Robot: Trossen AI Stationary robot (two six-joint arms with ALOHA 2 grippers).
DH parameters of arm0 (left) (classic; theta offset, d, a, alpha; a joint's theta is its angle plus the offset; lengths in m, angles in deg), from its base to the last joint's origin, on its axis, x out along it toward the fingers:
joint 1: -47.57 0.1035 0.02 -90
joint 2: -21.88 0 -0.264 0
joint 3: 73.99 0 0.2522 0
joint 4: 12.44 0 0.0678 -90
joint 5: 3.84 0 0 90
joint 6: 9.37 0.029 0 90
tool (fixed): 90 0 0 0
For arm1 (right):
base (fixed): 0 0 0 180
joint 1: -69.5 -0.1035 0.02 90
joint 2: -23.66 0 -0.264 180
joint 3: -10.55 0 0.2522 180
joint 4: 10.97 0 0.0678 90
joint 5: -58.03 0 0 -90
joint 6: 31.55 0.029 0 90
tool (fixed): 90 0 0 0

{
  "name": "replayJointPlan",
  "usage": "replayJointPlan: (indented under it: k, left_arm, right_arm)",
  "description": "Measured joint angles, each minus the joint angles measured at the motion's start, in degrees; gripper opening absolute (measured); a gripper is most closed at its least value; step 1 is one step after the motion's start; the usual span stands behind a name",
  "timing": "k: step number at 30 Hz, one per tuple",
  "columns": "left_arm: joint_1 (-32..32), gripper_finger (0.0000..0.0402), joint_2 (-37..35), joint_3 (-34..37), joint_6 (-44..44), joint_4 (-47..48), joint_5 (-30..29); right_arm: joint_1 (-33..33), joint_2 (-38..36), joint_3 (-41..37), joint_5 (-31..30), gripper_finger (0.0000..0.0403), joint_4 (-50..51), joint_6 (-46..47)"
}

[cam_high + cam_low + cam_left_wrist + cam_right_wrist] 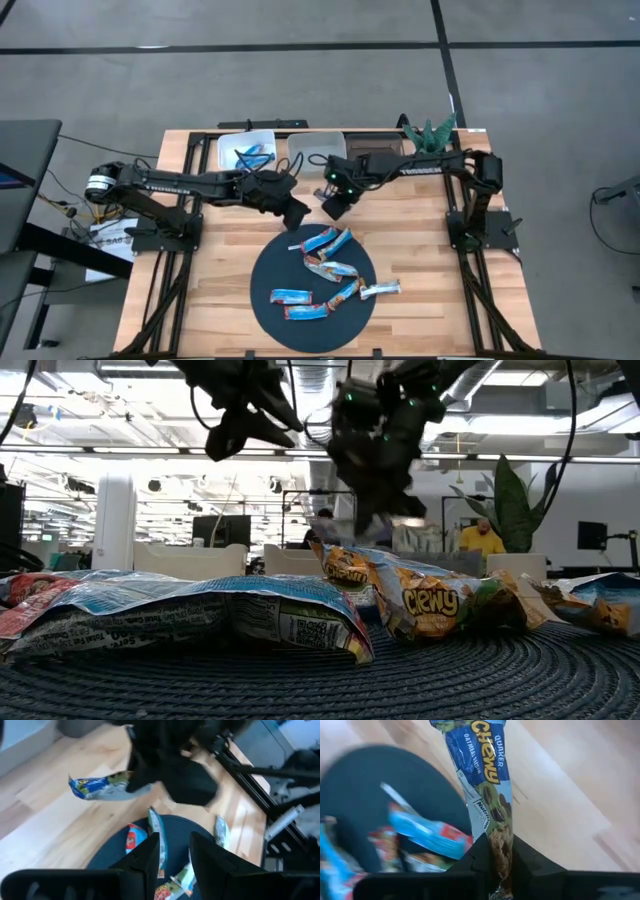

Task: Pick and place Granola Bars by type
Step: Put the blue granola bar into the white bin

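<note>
Several granola bars (335,268), mostly blue-wrapped, lie on a dark round mat (270,275) at the table's near middle. Just beyond the mat's far edge my right gripper (500,855) is shut on a blue Quaker Chewy granola bar (480,765). This bar also shows in the left wrist view (97,787). My left gripper (175,850) hovers close beside the right one, to its left over the wood (295,213). It is open with nothing between its fingers. My right gripper pinches one end of the blue bar's wrapper (499,845) between its two fingers. The fingers slant down from above and lie along the bar. The bar sticks out past the fingertips, lifted clear of the wooden table and the mat.
Three shallow bins stand at the table's far edge: a white one (232,146) with a blue bar (250,154) in it, a second (312,148) to its right, and a dark one further right. A green plant-like figure (430,133) stands at the far right. Bare wood lies left and right of the mat.
</note>
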Motion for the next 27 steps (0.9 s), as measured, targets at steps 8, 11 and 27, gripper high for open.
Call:
replayJointPlan:
  k: [8, 11, 27]
  left_arm:
    - [6.0, 0.0129, 0.0, 0.0, -1.9, 4.6, -0.7]
    - [9.0, 0.0155, 0.0, 0.0, -1.9, 6.3, -0.7]
    - [14.3, 0.0243, 0.0, 0.0, -1.1, -4.6, 1.1]
  right_arm:
    - [1.3, -0.1, 8.1, 0.6, 0.0044, 1.3, 0.0]
    - [2.0, -0.1, 9.9, 0.6, 0.0035, 1.5, 0.0]
    - [2.4, -0.1, 13.4, 0.7, 0.0025, 0.1, 0.0]
